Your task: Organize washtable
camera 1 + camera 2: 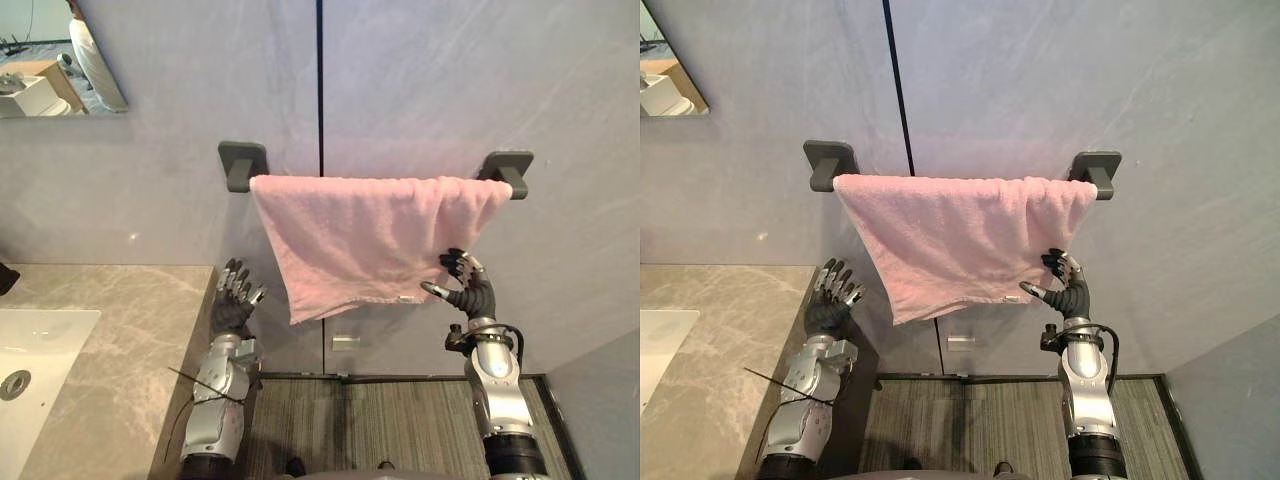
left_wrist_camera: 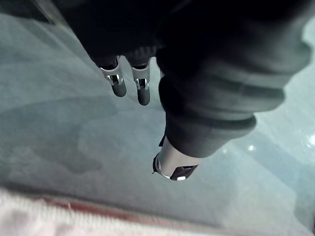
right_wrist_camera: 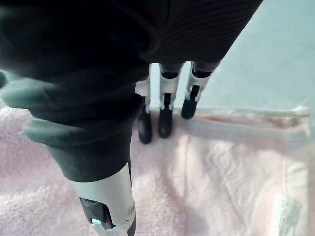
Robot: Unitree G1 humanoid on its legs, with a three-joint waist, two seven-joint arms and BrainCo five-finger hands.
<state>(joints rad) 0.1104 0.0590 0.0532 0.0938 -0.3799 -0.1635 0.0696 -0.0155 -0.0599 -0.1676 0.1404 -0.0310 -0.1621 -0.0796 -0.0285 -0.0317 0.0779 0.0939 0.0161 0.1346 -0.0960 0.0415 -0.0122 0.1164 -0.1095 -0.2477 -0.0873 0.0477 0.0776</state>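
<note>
My right robot hand [image 1: 470, 285] lies open against the towel [image 1: 370, 240] at its lower corner — tug there and the crooked cloth could slide off the bar [image 1: 510, 182].

Left arm [image 1: 213, 405] and right arm [image 1: 500, 400] in silver-grey jointed shells, left hand [image 1: 231, 308] and right hand [image 1: 477, 294] each backed by a dark ribbed cover [image 3: 83, 123], slim silver fingers [image 3: 168, 88] with rounded dark tips, thicker silver thumb [image 2: 173, 161] black at its end
</note>
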